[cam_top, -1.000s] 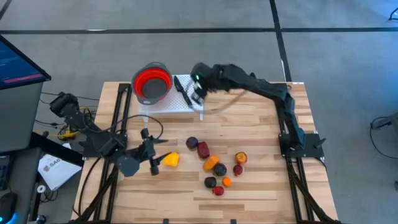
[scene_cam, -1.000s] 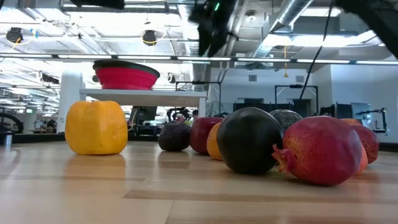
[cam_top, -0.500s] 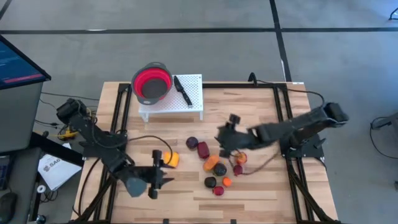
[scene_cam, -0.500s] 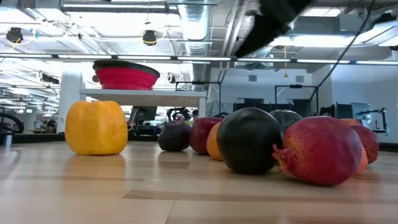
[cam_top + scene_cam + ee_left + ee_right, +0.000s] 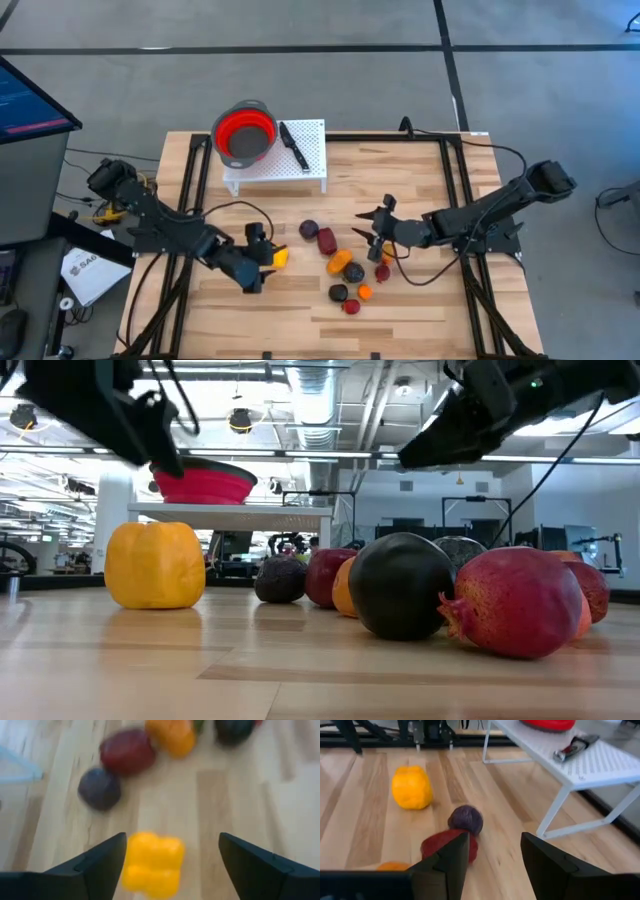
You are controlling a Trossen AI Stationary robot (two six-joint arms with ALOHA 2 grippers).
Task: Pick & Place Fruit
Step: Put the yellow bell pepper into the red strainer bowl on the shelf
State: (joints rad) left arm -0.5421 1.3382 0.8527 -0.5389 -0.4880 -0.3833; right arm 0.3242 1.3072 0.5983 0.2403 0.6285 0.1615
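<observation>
floor (image 5: pixel 330 25): grey, dark seam lines
ceiling (image 5: pixel 330 400): exposed ducts, pipes, bright lamps
monitor (image 5: pixel 25 100): lit, beside table's left
room bkgd: desks, equip., far off

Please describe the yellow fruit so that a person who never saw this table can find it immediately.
On the wooden table, a cluster of small fruits lies in front of the white rack. The yellow fruit sits apart at the cluster's left, below the left gripper. It alone is plain yellow and blocky, lobed like a pepper.

The left gripper (image 5: pixel 170 865) hovers open above the yellow fruit (image 5: pixel 152 864); beyond it lie a purple fruit (image 5: pixel 99 789) and a dark red fruit (image 5: pixel 127 752).
</observation>
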